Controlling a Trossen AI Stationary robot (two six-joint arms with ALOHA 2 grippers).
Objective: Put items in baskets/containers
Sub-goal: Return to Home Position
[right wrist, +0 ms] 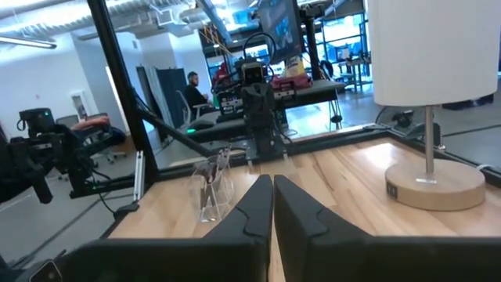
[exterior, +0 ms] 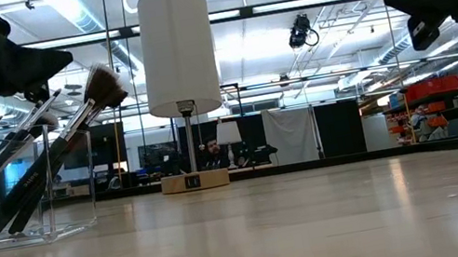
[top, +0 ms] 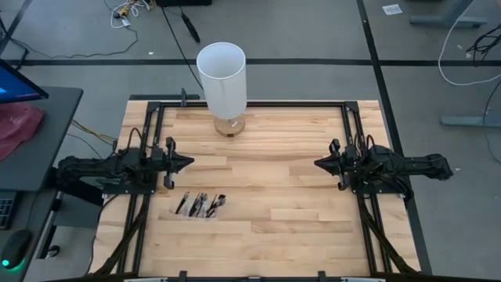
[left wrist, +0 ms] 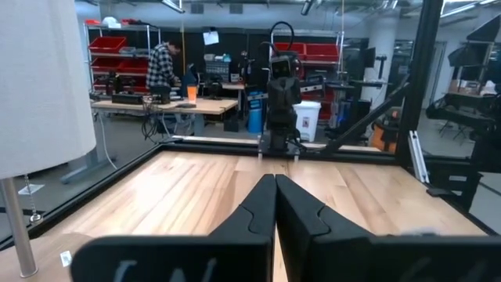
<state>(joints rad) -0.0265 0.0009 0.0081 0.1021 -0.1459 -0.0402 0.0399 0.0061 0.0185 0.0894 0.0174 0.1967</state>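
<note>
A light plank-wood worktop (top: 274, 180) in a black metal frame carries the scene. A table lamp with a tall white cylinder shade and round wooden base (top: 221, 74) stands at the middle of the far edge.

Two dark arms lie level along the left and right edges, facing each other across bare wood. The left pincer (top: 186, 163) and the right pincer (top: 318, 163) are both closed, fingers pressed together, and hold nothing.

A small clear, box-shaped container (exterior: 70, 190) sits close to the left edge, on the half away from the lamp and just nearer the front edge than the left pincer. A bundle of slim dark-handled makeup brushes (exterior: 43, 147) leans inside it, some showing silvery ferrules, with bristle tips standing above the rim.

The arms look at or very near their parked pose. To finish cleanly, the left arm should settle high and level, clear of the raised brush tips, with no sweep over the container. Both pincers are best kept closed.

No brand, label or writing is legible. A small dark patch on the lamp base cannot be read.
</note>
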